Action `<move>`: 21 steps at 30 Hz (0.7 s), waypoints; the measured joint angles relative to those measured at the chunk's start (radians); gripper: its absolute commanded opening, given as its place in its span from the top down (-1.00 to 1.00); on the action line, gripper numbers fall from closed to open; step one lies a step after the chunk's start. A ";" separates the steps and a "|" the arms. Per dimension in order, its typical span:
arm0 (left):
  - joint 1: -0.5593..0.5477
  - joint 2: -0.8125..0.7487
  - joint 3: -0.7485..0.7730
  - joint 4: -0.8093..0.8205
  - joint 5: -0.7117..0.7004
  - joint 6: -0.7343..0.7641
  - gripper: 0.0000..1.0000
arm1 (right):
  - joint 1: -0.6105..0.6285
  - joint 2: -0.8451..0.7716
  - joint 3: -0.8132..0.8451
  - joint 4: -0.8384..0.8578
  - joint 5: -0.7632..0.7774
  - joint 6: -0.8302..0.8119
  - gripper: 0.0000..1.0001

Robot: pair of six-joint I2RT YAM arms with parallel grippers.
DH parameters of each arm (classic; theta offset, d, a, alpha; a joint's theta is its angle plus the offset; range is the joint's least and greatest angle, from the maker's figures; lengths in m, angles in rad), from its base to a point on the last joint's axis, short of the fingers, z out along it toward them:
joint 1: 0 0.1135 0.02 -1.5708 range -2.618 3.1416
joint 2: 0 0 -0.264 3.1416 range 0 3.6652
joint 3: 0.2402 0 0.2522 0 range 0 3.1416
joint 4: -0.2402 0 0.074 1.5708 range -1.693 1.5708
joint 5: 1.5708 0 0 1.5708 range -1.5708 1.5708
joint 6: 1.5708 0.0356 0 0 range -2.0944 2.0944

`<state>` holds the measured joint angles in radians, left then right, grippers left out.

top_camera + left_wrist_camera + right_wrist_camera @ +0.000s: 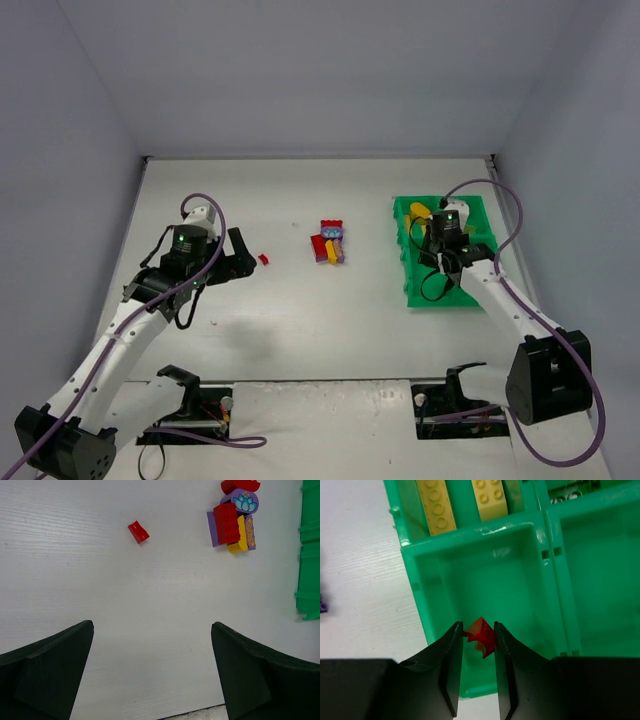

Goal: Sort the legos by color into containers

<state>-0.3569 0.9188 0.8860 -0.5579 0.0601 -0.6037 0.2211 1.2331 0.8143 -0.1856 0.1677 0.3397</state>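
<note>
Drop-off step: your right end effector (476,630) pinches a red lego (482,639) over a bare tray compartment (485,580); next, spread it. Left end effector (152,625) hangs spread wide.

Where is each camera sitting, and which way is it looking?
Top view: high above and behind the arms, looking down at the table; both arms show.
Left wrist view: on the left arm, facing down at the table; the open left gripper frames a lone red brick and the brick pile.
Right wrist view: on the right arm, looking down into the green tray; the right gripper pinches a red piece.
Shared: top and left wrist views both show the lone red brick and brick pile.
</note>
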 measured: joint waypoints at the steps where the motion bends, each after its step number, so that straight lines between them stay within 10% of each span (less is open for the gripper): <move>1: 0.000 0.004 0.000 0.000 0.000 0.001 -0.91 | -0.005 0.002 -0.007 -0.010 0.000 0.008 0.63; 7: 0.000 0.009 0.000 0.002 0.003 0.003 -0.91 | -0.005 0.010 -0.013 -0.016 -0.003 0.027 -0.07; 21: 0.000 0.008 0.000 0.001 -0.009 0.010 -0.91 | 0.177 0.068 0.090 0.024 -0.045 -0.084 -0.01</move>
<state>-0.3569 0.9272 0.8860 -0.5568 0.0513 -0.5941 0.3985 1.3010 0.9047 -0.1612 0.1226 0.2558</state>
